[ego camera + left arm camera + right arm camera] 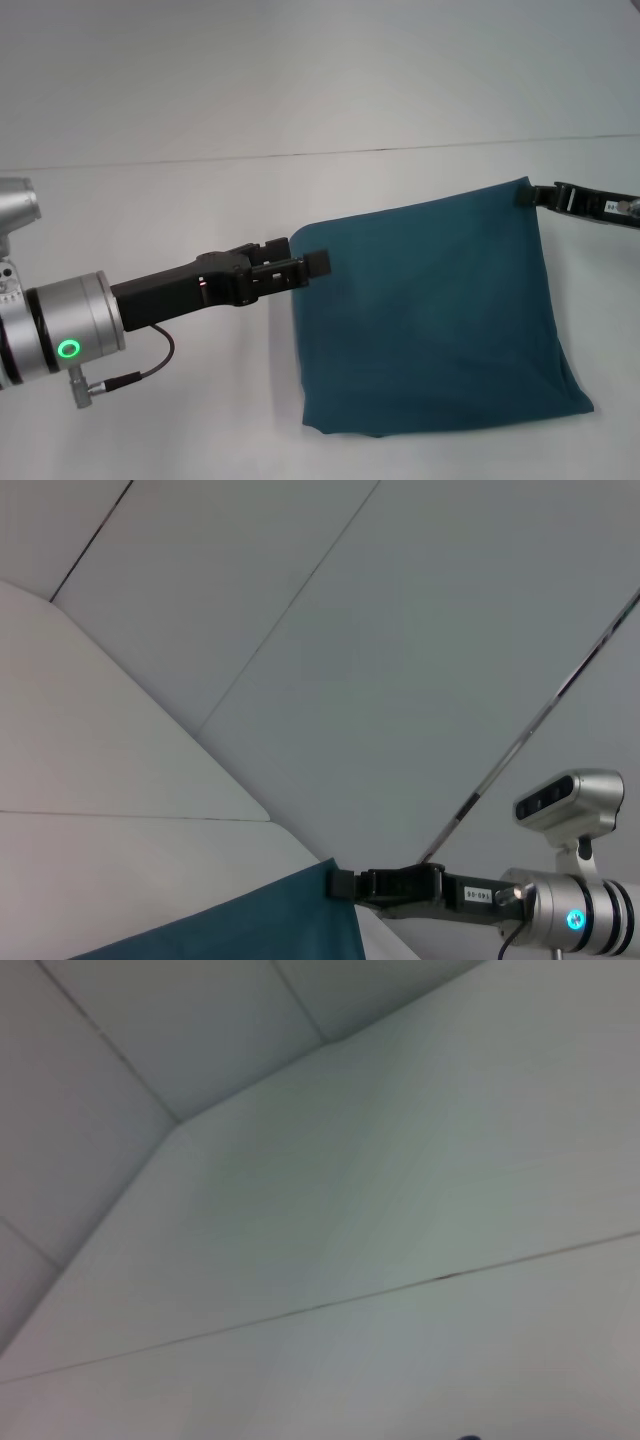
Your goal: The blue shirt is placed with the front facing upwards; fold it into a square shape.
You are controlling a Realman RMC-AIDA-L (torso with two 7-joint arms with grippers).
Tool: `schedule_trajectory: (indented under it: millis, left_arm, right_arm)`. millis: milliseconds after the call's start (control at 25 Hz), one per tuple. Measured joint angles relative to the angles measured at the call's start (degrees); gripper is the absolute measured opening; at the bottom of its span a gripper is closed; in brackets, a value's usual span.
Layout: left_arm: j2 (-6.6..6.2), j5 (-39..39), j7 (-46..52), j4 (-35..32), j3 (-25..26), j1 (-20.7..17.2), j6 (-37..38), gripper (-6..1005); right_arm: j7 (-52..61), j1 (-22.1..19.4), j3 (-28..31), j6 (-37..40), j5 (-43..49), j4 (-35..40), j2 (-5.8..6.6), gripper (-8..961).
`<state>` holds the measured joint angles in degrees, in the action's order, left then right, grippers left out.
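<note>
Teal cloth fills part of the head view: the blue shirt (430,310) lies on the white bench (150,200) folded into a rough square, no lettering showing, so the folding seems nearly done. The left claw (312,264) is open at one far corner and the right claw (528,195) clamps the other. From the left wrist, the right claw (345,883) pinches its corner. The right wrist view shows mostly the white bench top, with pale panels beyond.

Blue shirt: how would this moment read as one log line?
blue shirt: folded, held up | left tool: open at one upper corner | right tool: grips the other
</note>
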<state>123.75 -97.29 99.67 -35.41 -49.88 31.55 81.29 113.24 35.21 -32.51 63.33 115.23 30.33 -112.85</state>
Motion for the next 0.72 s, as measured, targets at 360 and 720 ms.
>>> schedule_trajectory:
  millis: [360,720]
  left_arm:
    - [0.00,0.00,0.40,0.08,0.05,-0.22,-0.52,946]
    - [-0.17,-3.00,4.23,-0.21,-0.05,-0.45,-0.70,939]
  right_arm:
    - [-4.30,-2.33,0.49,-4.55,-0.50,1.94,-1.89,157]
    - [-4.33,-5.51,1.14,-0.06,-3.37,5.38,-0.74,436]
